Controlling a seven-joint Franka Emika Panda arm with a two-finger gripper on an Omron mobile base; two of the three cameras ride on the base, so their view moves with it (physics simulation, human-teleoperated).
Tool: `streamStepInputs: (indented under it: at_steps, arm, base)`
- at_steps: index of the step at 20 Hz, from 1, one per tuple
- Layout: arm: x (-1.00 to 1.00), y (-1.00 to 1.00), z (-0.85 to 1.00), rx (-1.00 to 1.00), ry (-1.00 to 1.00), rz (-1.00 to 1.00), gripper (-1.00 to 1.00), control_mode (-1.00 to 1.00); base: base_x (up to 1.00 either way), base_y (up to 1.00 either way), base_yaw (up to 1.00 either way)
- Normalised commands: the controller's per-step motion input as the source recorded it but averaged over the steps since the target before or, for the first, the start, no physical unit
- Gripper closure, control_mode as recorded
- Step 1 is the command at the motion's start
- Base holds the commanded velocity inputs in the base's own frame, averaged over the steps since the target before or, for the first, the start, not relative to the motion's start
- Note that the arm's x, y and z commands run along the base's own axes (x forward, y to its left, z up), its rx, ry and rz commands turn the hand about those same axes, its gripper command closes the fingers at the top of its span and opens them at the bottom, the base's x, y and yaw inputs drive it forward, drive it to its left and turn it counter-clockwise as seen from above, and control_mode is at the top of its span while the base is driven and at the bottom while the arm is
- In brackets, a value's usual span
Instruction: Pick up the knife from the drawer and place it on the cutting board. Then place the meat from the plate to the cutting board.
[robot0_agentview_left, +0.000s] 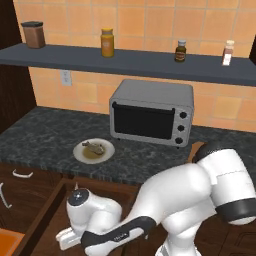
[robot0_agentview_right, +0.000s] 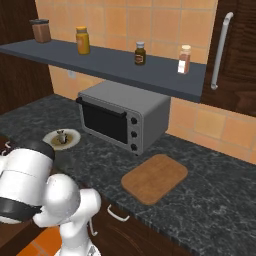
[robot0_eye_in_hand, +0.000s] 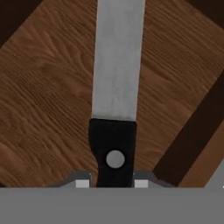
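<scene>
- You are in the first step: the gripper (robot0_eye_in_hand: 112, 183) is down inside the open drawer (robot0_eye_in_hand: 48, 100), and its jaws are closed narrow on the black handle of the knife (robot0_eye_in_hand: 116, 100). A finger tip (robot0_eye_in_hand: 82, 183) sits tight on each side of the handle.
- The knife is held up above the drawer's wood floor, with the blade running straight away from the hand.
- Knife appearance: a flat, pale grey blade with parallel edges and a squared black handle with one silver rivet. The blade tip is out of the hand view.
- Next move, as a judgement: lift straight up so that the blade clears the drawer's walls, then carry it to the right to the cutting board (robot0_agentview_right: 154, 178), which lies on the dark counter (robot0_agentview_right: 215, 195) just right of the toaster oven (robot0_agentview_right: 122, 115).
- The grip is at the handle end, so expect the blade to droop or swing; lift slowly.
- The meat (robot0_agentview_left: 94, 147) sits untouched on the plate (robot0_agentview_left: 80, 155), left of the oven. That step is not yet begun.
</scene>
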Motion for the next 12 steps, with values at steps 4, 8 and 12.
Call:
streamStepInputs:
  at_steps: [4,8,12]
  arm:
    - [0.00,-0.32,0.99,-0.03,0.01,0.00,1.00,-1.00]
    - [0.23,-0.18,0.76,-0.10,0.26,-0.13,1.00,-1.00]
    - [0.48,-0.29,0.65,-0.07,0.14,-0.20,1.00,-1.00]
  base:
    - [0.00,0.00,0.00]
    - [0.00,0.00,0.00]
    - [0.00,0.00,0.00]
